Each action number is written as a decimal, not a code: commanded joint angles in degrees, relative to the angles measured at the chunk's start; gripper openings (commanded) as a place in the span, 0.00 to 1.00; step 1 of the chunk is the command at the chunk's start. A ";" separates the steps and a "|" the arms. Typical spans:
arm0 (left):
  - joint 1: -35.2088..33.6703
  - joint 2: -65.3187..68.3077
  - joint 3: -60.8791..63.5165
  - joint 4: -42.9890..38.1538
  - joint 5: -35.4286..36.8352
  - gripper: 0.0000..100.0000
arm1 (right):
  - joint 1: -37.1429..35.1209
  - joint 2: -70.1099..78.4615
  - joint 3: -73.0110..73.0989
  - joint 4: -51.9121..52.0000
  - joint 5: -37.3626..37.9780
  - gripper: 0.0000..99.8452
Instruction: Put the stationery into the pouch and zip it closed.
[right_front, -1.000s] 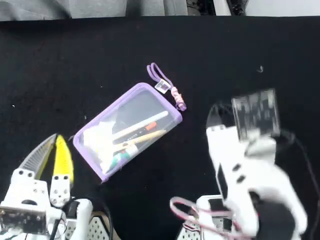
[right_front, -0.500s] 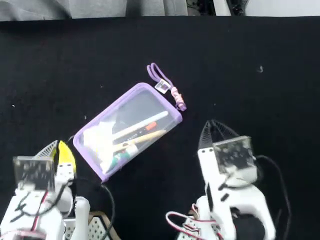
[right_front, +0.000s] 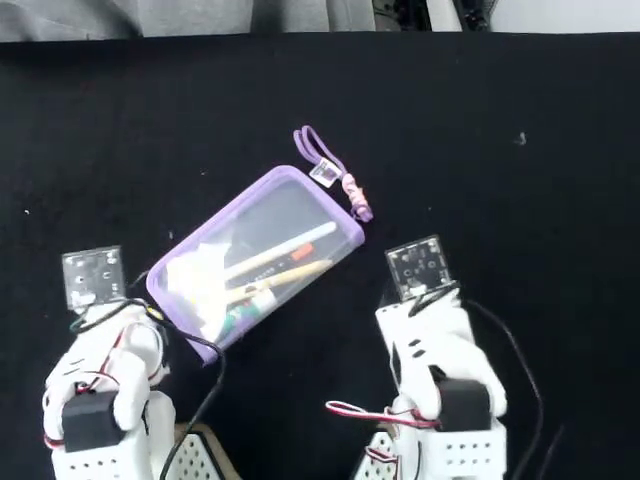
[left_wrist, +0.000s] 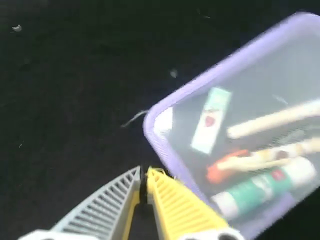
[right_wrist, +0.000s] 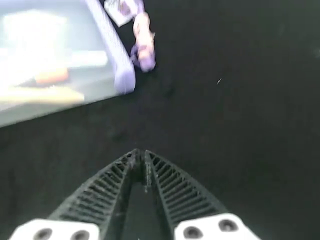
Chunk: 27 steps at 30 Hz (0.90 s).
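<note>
The left gripper (left_wrist: 145, 181) is just above the black table (right_front: 520, 200), just beside the left corner of the pouch (right_front: 270, 215), with its fingers together and empty. A purple strap (right_front: 316, 150) with a pink charm (right_front: 355, 196) trails from the pouch's far right corner. Right of the pouch, the right gripper (right_wrist: 140, 161) also has its fingers together. The pouch holds a white pen (right_front: 285, 248), a yellow pencil (right_front: 290, 273) and a green-and-white glue stick (left_wrist: 262, 189).

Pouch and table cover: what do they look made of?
The lilac-edged clear rectangular pouch looks like soft see-through plastic with fabric-like trim: pens show through it. The black table cover looks like matte cloth, probably; lint specks cling to it.
</note>
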 joint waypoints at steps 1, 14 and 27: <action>-5.58 0.09 3.47 -2.55 0.00 0.03 | 0.79 -4.88 6.02 -1.23 0.97 0.01; 4.79 0.09 21.05 -9.85 0.35 0.03 | 2.11 -4.88 10.07 4.75 1.14 0.01; 7.69 0.26 21.05 -10.20 0.26 0.03 | 13.10 -4.97 10.07 5.10 1.05 0.01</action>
